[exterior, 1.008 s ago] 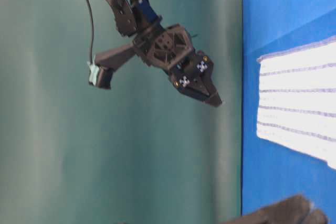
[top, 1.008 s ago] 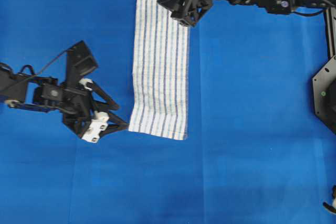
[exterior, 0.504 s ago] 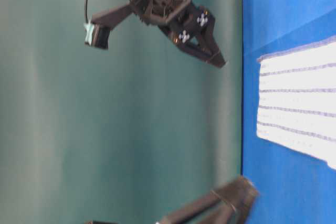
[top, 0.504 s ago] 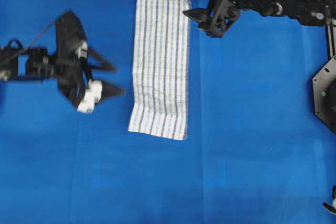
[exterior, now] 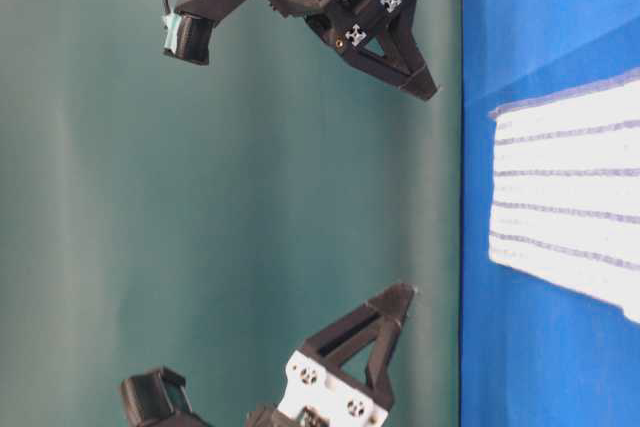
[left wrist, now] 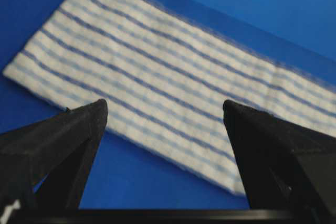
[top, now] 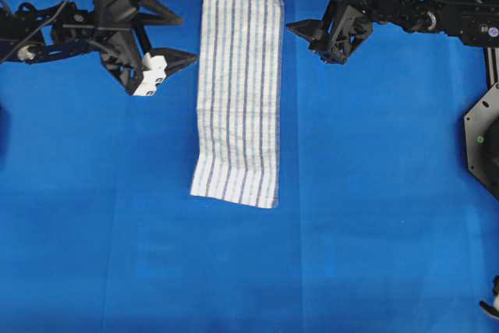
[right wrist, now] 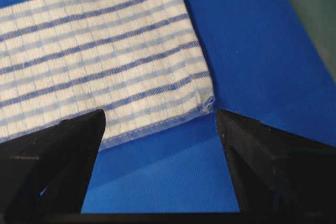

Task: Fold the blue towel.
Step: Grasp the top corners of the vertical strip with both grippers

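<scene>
On the blue table covering [top: 374, 193], the blue-striped white towel [top: 238, 99] lies flat.
The left gripper [top: 175, 37] and right gripper [top: 308, 40] flank it, jaws spread wide, empty.

A plain blue covering [top: 374, 255] spreads across the whole desk, with faint straight creases and soft, even light on it. In the table-level view a smooth dull green wall [exterior: 200, 207] stands behind the desk's edge.

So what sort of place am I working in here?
Likely a lab tabletop rig, not a home: a plain blue table covering, two robot arms with open grippers, left gripper and right gripper, and one striped towel.
</scene>
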You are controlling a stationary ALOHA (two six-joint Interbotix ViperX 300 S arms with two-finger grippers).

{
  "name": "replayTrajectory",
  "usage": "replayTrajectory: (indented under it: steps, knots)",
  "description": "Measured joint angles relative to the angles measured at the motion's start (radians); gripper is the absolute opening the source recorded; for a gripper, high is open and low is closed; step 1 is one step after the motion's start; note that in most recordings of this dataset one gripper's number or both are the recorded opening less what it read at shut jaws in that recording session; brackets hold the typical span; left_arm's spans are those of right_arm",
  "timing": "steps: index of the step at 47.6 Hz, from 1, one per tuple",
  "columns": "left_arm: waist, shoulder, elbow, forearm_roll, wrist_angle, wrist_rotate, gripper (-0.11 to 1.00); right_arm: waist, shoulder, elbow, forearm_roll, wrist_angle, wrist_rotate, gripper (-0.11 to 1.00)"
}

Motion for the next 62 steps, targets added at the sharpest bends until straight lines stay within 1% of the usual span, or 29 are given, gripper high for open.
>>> replayTrajectory:
  steps: [6,13,21,28,33,42,50,54,59,60,62]
  knots:
    - [0.035,0.048,-0.040,0.000,-0.002,0.058,0.85,0.000,0.009,-0.003,0.002,-0.029,0.000,0.89]
    - [0.103,0.135,-0.106,0.000,-0.003,0.149,0.85,-0.009,0.061,-0.023,0.002,-0.064,0.000,0.89]
    - [0.184,0.229,-0.170,0.006,-0.006,0.155,0.85,-0.034,0.144,-0.061,0.002,-0.081,0.000,0.89]
    - [0.238,0.296,-0.199,0.009,-0.032,0.155,0.85,-0.044,0.210,-0.095,0.002,-0.100,0.000,0.89]
    - [0.249,0.342,-0.207,0.011,-0.066,0.155,0.85,-0.046,0.261,-0.115,0.003,-0.110,0.000,0.89]
    - [0.239,0.417,-0.212,0.011,-0.120,0.155,0.85,-0.048,0.324,-0.129,0.009,-0.129,0.000,0.89]
    - [0.236,0.459,-0.221,0.011,-0.156,0.153,0.85,-0.051,0.350,-0.130,0.021,-0.158,0.002,0.89]
    - [0.236,0.474,-0.225,0.011,-0.161,0.153,0.83,-0.051,0.350,-0.130,0.023,-0.163,0.002,0.87]
    - [0.232,0.482,-0.232,0.011,-0.164,0.153,0.77,-0.051,0.350,-0.130,0.025,-0.164,0.002,0.80]
    - [0.230,0.482,-0.232,0.009,-0.163,0.153,0.75,-0.051,0.350,-0.130,0.025,-0.163,0.002,0.77]
    - [0.229,0.485,-0.233,0.011,-0.164,0.153,0.68,-0.051,0.350,-0.130,0.025,-0.164,0.000,0.73]
